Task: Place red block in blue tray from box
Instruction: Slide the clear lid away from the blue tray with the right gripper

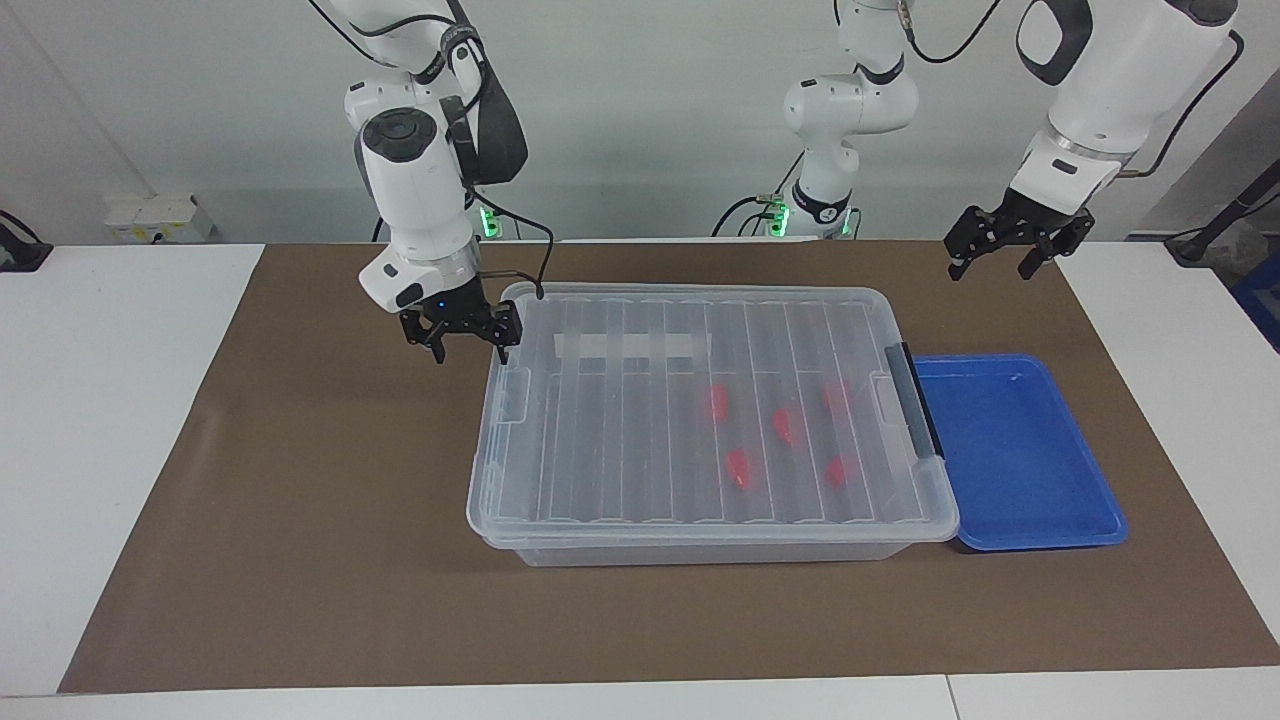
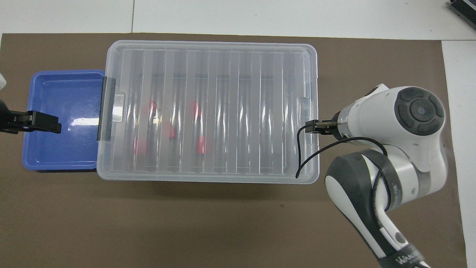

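The box [image 1: 620,450] is a clear bin with its ribbed lid on, in the middle of the brown mat. Several red blocks [image 1: 740,468] [image 2: 201,144] show through the lid, in the half toward the blue tray [image 1: 1010,460] [image 2: 63,152]. That tray lies against the box's black-latched end and holds nothing. My right gripper [image 1: 468,350] hangs open at the box's other short end, one finger [image 1: 500,345] level with the lid's edge; I cannot tell whether it touches. My left gripper [image 1: 990,268] [image 2: 37,123] waits open, high over the tray's end of the table.
A white strip [image 1: 630,345] of glare shows on the lid near the robots. The brown mat [image 1: 300,500] covers the table between white margins. A black cable [image 2: 308,149] loops from the right wrist over the lid's corner.
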Action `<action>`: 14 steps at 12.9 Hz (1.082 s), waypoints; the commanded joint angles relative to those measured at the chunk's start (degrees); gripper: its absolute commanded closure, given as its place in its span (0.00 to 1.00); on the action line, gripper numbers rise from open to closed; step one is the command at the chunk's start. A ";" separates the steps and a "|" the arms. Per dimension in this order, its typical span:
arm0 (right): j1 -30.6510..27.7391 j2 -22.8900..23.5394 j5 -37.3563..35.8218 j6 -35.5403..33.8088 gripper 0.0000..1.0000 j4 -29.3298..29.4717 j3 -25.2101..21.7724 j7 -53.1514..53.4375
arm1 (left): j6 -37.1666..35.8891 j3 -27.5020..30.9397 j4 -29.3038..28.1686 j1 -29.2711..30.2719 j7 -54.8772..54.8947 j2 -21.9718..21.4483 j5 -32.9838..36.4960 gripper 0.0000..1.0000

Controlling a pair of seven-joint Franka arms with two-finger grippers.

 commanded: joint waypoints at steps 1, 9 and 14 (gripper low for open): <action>0.43 -0.19 0.94 3.00 0.06 -0.68 0.04 0.96 | 0.66 0.33 -0.83 -0.08 0.07 -0.71 -0.38 0.00; -2.81 -0.90 0.94 -1.28 0.08 -1.74 -0.13 -5.53 | 0.66 0.33 -0.83 -0.16 0.07 -0.71 -0.38 0.00; -8.17 -0.98 0.86 -3.92 0.07 -1.65 -0.22 -16.16 | 0.66 0.33 -0.83 -0.16 0.07 -0.71 -0.38 0.00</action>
